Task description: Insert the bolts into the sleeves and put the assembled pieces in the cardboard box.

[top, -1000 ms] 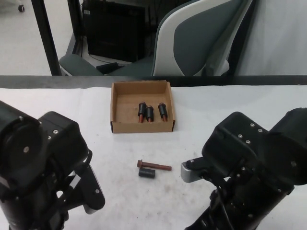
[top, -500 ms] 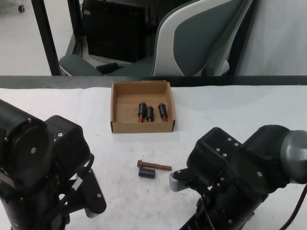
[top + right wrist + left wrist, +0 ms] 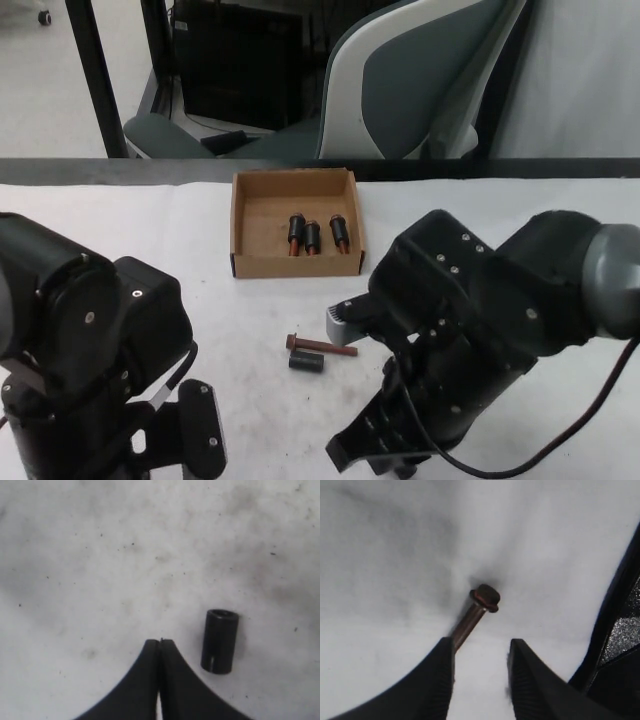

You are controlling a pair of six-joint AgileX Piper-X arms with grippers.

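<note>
Right arm (image 3: 480, 320) swung in beside bolt (image 3: 322, 346) and sleeve (image 3: 219, 640), right gripper (image 3: 159, 646) pressed together; left gripper (image 3: 481, 646) spread.

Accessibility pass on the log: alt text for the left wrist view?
A bolt lies on the white bench, head pointing away, with the end of its shank hidden behind one finger of the open end effector. A dark part of the arm crosses one edge.

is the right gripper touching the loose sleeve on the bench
Apart. In the right wrist view the right gripper sits beside the sleeve, with a strip of bare bench showing between them.
</note>
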